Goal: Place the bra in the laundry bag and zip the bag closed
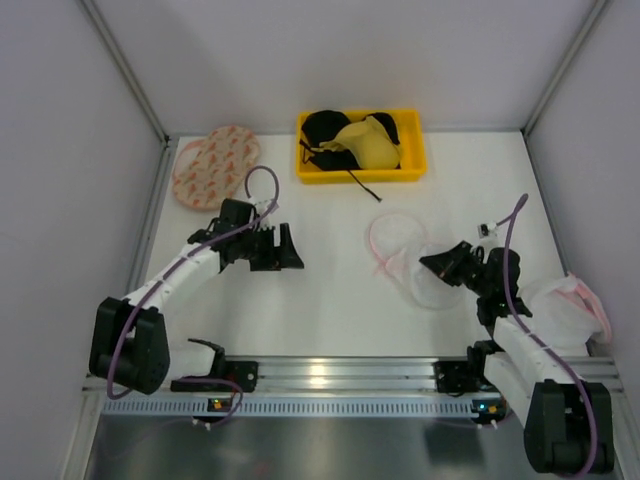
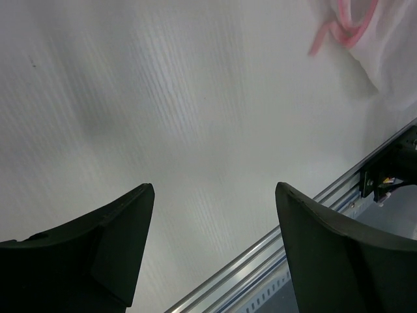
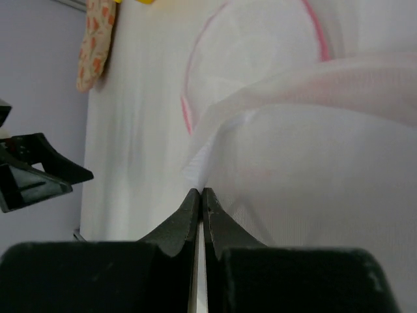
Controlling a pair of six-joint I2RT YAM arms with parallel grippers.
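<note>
White tabletop (image 1: 330, 310) enclosed by pale grey walls, with an aluminium rail (image 1: 330, 375) along the near edge at 6 o'clock in the top view. Yellow bin (image 1: 408, 172) stands at 12 o'clock against the far wall; the bra (image 1: 372, 142), mustard-yellow, lies inside it, draped over black bras (image 1: 323, 127), with a dark strap trailing over the bin's near wall onto the table. Oval pinkish bag with orange-red marks (image 1: 213, 165) lies flat at 10 o'clock, near the left wall, well apart from the bin. The laundry bag (image 1: 400, 245), translucent white mesh with a pink rim, lies at about 3 o'clock of the table centre, its rim visible as an open ring on the surface, nothing yellow inside it. Right gripper (image 3: 201, 193) is at the bag's 4 o'clock edge; the wrist view shows its jaws pressed together with a fold of the white mesh pinched between them, the fabric lifted into a ridge ahead of the tips. Left gripper (image 2: 214, 192) hangs over bare table at about 9 o'clock of the centre, well apart from the bag, pointing toward 3 o'clock; its jaws stand wide apart and hold nothing, with only plain white surface between them. Crumpled white mesh bundle with pink trim (image 1: 565, 305) rests at 4 o'clock by the right wall, just beside the right arm; what it is cannot be told
</note>
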